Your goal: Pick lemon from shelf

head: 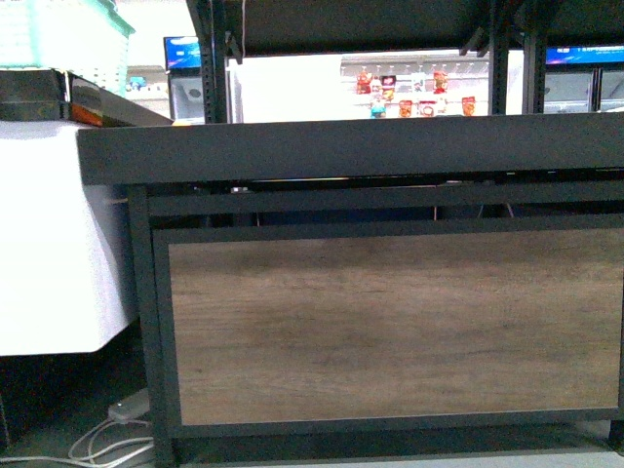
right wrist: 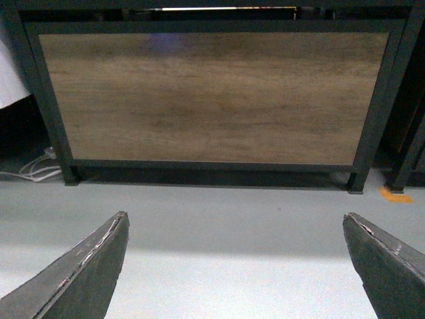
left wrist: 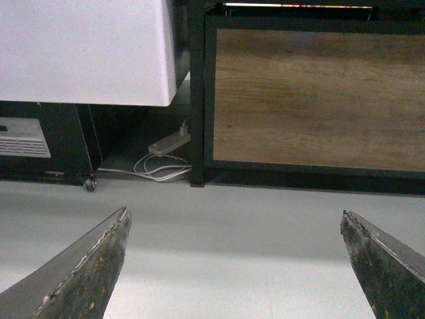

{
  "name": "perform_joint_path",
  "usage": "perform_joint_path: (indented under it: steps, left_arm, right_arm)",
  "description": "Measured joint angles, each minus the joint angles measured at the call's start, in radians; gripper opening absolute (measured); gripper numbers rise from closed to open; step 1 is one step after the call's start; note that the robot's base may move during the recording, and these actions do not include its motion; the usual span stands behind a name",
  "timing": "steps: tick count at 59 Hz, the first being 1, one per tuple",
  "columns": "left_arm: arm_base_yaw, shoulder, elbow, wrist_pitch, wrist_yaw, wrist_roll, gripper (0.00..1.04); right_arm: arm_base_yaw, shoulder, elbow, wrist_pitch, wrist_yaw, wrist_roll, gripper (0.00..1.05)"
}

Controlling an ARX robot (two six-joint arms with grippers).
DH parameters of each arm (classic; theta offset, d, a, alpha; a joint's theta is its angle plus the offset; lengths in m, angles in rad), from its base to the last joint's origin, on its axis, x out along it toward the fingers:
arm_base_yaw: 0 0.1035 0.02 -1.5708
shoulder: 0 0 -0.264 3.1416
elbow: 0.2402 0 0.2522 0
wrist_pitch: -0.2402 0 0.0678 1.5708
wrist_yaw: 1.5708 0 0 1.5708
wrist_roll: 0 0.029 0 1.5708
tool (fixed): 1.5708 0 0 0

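Note:
The shelf (head: 351, 146) fills the front view: a black metal frame with a raised-rim tray deck and a brown wood-grain front panel (head: 390, 327). The lemon is hidden; the deck's top surface lies above my line of sight. My left gripper (left wrist: 234, 216) hangs open over grey floor, facing the shelf's left corner and panel (left wrist: 319, 96). My right gripper (right wrist: 235, 216) is also open, low above the floor, facing the panel (right wrist: 212, 96) squarely. Nothing sits between either pair of fingers. Neither arm shows in the front view.
A white chest freezer (head: 49, 244) stands left of the shelf, also in the left wrist view (left wrist: 86, 50). A green basket (head: 73, 39) sits on top of it. White cables and a power strip (left wrist: 166, 143) lie on the floor at the shelf's leg. Orange floor mark (right wrist: 396, 195).

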Motion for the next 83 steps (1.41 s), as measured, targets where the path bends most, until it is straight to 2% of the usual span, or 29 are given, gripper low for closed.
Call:
perform_joint_path:
  steps: [83]
  left_arm:
    - [0.000, 0.000, 0.000, 0.000, 0.000, 0.000, 0.97]
  right_arm:
    - [0.000, 0.000, 0.000, 0.000, 0.000, 0.000, 0.97]
